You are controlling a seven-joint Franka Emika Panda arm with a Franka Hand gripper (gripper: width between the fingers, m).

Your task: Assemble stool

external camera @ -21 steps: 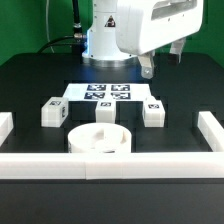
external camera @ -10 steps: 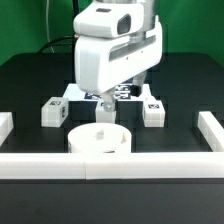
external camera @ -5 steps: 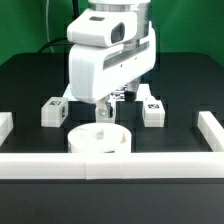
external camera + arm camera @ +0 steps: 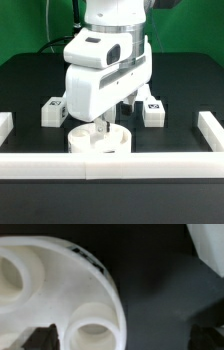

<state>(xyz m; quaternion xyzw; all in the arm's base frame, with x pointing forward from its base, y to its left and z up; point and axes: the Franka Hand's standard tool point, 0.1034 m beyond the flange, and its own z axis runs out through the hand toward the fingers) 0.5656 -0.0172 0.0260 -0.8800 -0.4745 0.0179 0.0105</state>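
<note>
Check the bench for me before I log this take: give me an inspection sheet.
Surface: black table, white bars at its edges.
Job's things: seat at the front; leg at the exterior view's left, leg at its right; third leg partly visible behind the gripper.
Clutter: nothing seen.
Grippers: gripper open, just above the seat, holding nothing.
Cables: dark cable behind the arm.
Surroundings: green backdrop.
</note>
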